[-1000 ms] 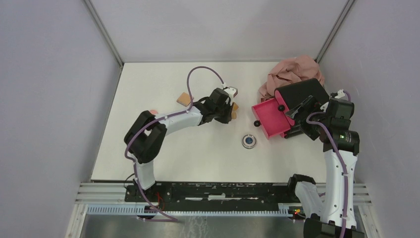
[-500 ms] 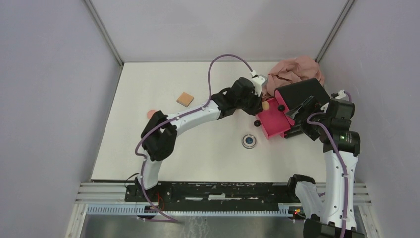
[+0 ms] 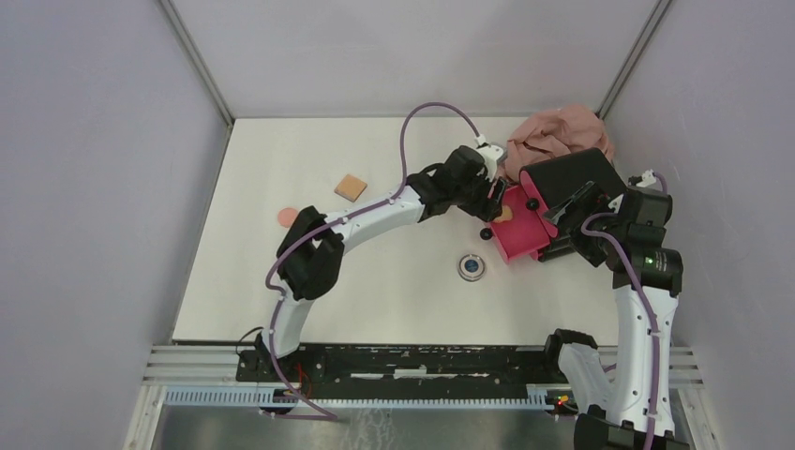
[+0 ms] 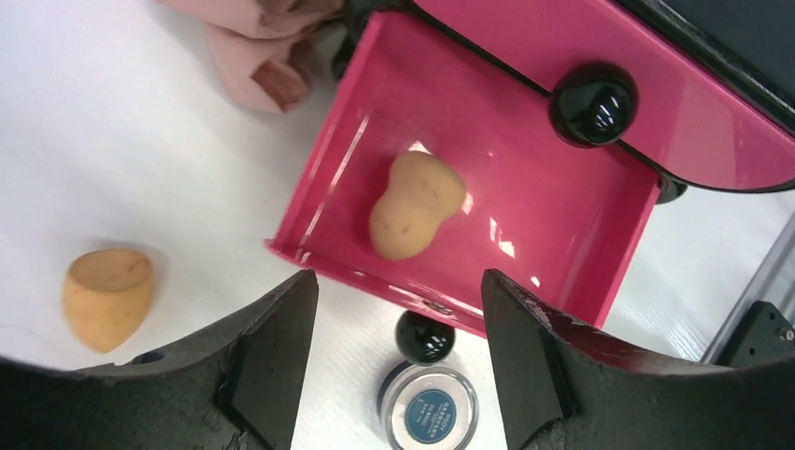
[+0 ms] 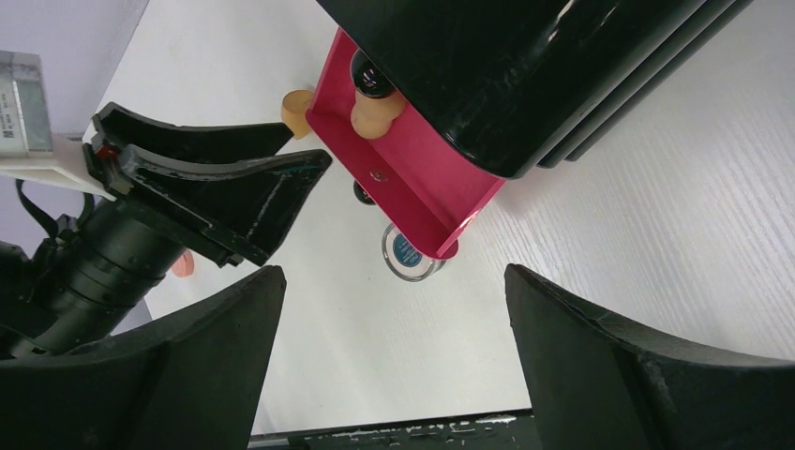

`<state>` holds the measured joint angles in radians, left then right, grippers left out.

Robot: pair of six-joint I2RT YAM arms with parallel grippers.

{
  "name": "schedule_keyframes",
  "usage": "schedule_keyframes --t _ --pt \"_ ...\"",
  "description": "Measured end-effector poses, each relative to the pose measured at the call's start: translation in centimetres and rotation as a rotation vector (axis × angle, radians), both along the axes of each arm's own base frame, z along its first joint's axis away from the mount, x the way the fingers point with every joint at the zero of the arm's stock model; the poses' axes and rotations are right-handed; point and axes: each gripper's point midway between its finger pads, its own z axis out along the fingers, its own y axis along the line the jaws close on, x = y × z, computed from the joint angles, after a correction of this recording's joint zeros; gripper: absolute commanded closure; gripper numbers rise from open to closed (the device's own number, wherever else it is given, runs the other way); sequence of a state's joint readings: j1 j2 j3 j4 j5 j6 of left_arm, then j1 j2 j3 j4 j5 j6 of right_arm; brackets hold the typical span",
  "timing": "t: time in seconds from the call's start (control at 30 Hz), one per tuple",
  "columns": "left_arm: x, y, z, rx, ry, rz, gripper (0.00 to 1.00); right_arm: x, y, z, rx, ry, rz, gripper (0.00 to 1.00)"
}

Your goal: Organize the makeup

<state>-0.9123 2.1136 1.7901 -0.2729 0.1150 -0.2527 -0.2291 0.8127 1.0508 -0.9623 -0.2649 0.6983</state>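
One orange sponge (image 4: 415, 217) lies loose inside the pulled-out magenta drawer (image 4: 581, 234); the top view shows that sponge (image 3: 503, 214) too. My left gripper (image 4: 398, 366) hovers open over the drawer's front edge with nothing between its fingers. A second orange sponge (image 4: 107, 297) sits on the table left of the drawer. The round silver compact (image 3: 472, 267) lies just in front of the drawer knob (image 4: 425, 336). Far to the left are the tan square pad (image 3: 351, 187) and the salmon puff (image 3: 286, 216). My right gripper (image 5: 394, 356) stands open and empty beside the black box (image 5: 525, 75).
The black box (image 3: 572, 178) stands at the right with the pinkish cloth (image 3: 558, 136) heaped behind it. My left arm (image 3: 375, 216) stretches across the table's middle. Grey walls close in the table on three sides.
My left gripper carried an orange sponge from the table's middle rightward to the drawer and opened; the sponge now lies in the drawer. The right arm has stayed put.
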Motion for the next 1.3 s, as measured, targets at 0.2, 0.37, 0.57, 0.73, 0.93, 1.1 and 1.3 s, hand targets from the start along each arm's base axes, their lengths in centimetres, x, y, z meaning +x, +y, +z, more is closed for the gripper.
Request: schedule_keyframes --t 0.2,0.37,0.57,0.73,0.93,1.1,1.3 --pt "3.7 4.3 0.8 0.013 -0.012 0.116 0.23 0.1 0.0 0.0 0.000 -0.001 0.000 0.06" --pt "8.4 10.2 -1.5 0.047 0.034 0.255 0.22 0.2 0.0 -0.1 0.002 0.003 0.000 0.06" --pt "10.6 11.7 -5.0 0.118 0.065 0.318 0.22 0.3 -0.1 -0.1 0.002 0.005 0.000 0.06" --pt "10.1 9.6 -8.5 0.170 0.108 0.284 0.30 0.4 -0.1 -0.1 0.002 0.003 0.000 0.06" --pt "9.5 9.5 -10.8 0.209 0.150 0.270 0.61 0.4 -0.1 -0.1 0.004 0.003 -0.002 0.06" --pt "9.9 9.9 -10.8 0.210 0.150 0.282 0.76 0.4 -0.1 -0.1 0.005 0.003 -0.002 0.06" --pt "9.3 10.0 -8.1 0.190 0.138 0.274 0.76 0.4 0.0 -0.1 0.006 0.002 0.000 0.06"
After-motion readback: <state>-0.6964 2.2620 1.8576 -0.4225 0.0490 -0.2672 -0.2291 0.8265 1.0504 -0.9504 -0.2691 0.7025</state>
